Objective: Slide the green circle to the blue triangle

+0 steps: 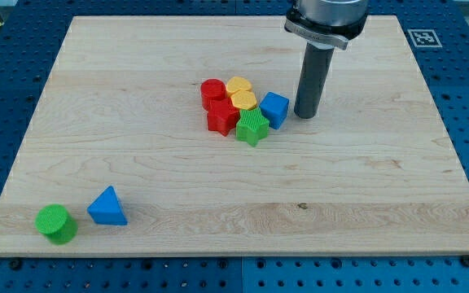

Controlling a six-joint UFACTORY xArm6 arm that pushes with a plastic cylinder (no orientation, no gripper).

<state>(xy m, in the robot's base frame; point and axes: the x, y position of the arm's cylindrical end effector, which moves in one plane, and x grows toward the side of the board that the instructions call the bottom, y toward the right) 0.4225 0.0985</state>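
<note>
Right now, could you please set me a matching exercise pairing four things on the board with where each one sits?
Things:
1. green circle
2. blue triangle
3. blue cube
4. my tip

Places:
A. at the cluster's right edge, beside the green star
B. just to the view's right of the cluster, on the wooden board
C. nearest the board's bottom-left corner
D. just to the view's right of the green circle

Pairs: 1-C, 2-D, 3-A, 4-B
</note>
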